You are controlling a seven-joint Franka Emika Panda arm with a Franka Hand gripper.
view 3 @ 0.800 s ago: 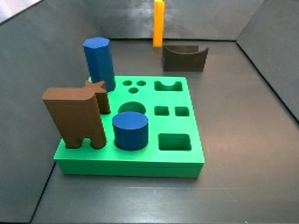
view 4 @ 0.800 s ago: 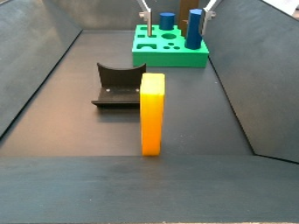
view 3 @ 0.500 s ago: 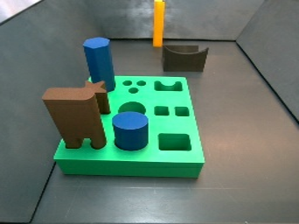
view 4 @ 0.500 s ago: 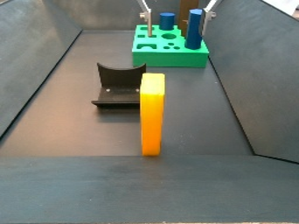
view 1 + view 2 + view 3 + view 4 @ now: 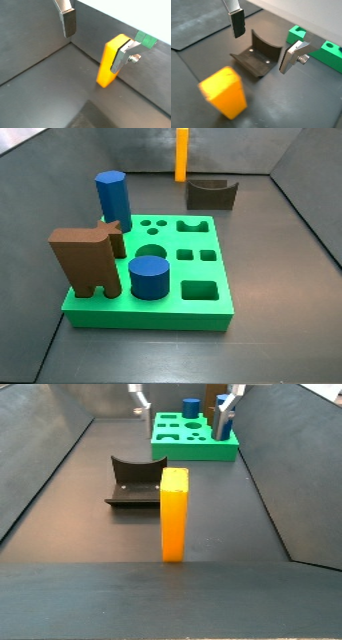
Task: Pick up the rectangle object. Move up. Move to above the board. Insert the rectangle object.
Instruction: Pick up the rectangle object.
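The gripper (image 5: 264,37) hangs spread and empty, not yet above the yellow block (image 5: 226,93); descending off-centre could topple it.

my gripper (image 5: 264,41) | two flat silver plate fingers (image 5: 121,56) | dark rectangular pads (image 5: 238,24) on inner faces | small silver screw head (image 5: 303,59) on one plate's side

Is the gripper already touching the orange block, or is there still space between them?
Apart. In a wrist view the rectangle object stands on the floor, with dark floor showing between it and both fingers of the open gripper, which holds nothing.
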